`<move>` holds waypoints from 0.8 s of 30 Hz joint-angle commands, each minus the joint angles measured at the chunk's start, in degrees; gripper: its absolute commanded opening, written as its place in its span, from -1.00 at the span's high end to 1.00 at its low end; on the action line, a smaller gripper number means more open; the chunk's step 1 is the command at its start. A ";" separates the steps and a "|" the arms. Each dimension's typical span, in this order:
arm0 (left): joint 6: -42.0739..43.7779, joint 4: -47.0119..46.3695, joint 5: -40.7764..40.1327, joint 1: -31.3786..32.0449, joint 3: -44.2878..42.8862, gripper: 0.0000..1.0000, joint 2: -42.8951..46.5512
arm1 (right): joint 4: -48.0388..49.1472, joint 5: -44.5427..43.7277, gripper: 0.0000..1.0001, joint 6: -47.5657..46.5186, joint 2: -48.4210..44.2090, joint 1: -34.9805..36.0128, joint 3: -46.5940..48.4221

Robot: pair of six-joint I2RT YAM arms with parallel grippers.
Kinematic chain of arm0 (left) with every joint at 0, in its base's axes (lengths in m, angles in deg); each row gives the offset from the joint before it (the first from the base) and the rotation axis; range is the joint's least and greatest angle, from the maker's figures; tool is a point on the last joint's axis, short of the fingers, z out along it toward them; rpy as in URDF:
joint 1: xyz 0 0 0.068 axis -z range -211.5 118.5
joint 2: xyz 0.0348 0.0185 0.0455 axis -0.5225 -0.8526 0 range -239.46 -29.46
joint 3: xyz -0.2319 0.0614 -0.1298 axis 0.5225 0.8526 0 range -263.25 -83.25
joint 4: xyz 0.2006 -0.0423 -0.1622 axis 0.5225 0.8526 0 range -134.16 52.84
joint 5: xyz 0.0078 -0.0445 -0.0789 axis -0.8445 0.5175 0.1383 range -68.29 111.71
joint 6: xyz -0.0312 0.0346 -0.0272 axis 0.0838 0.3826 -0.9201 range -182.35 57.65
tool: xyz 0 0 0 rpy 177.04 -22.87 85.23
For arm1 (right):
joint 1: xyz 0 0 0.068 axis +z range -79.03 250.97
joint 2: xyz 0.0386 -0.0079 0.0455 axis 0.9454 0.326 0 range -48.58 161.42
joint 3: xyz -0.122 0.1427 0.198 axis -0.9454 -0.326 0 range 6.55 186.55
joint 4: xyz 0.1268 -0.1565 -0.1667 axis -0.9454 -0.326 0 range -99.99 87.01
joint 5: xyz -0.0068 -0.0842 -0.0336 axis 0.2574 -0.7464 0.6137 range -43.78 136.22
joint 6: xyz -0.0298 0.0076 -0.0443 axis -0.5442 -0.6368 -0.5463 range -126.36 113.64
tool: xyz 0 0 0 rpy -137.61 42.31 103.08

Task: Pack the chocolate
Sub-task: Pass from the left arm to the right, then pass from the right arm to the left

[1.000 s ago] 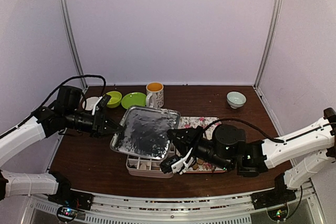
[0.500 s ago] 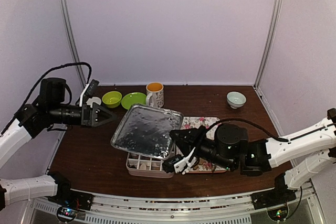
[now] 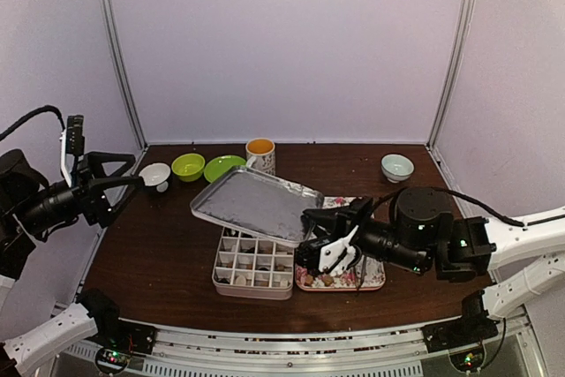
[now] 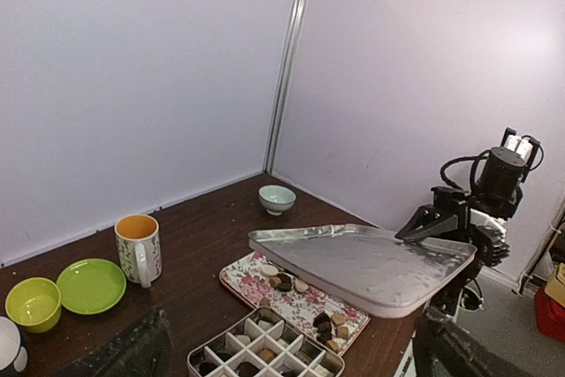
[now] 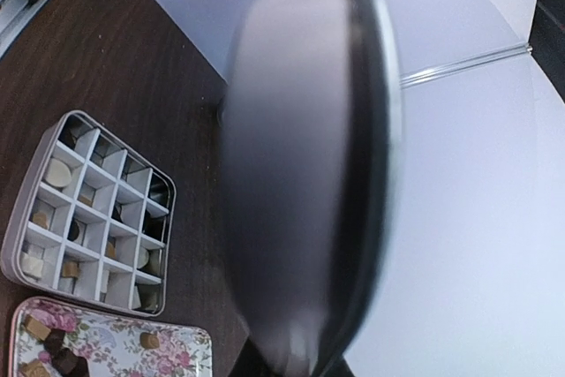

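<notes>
No legible text, label, brand, number or sign in any view. Mug (image 4: 139, 249): printed pattern only, no letters readable. Pink floral tray (image 4: 247, 282): flower print only, no wording.

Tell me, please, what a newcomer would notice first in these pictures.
The big silver lid catches the eye first: the right fingers hold it by one edge in the air over the middle of the table. Below it sit the divided box and the floral tray scattered with chocolate pieces. At far left, the left fingers hang open.
</notes>
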 commanded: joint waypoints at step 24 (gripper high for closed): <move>-1.66 -14.82 6.88 0.17 7.01 -0.93 -5.56 | -14.38 55.90 1.00 75.39 1.77 -20.70 20.43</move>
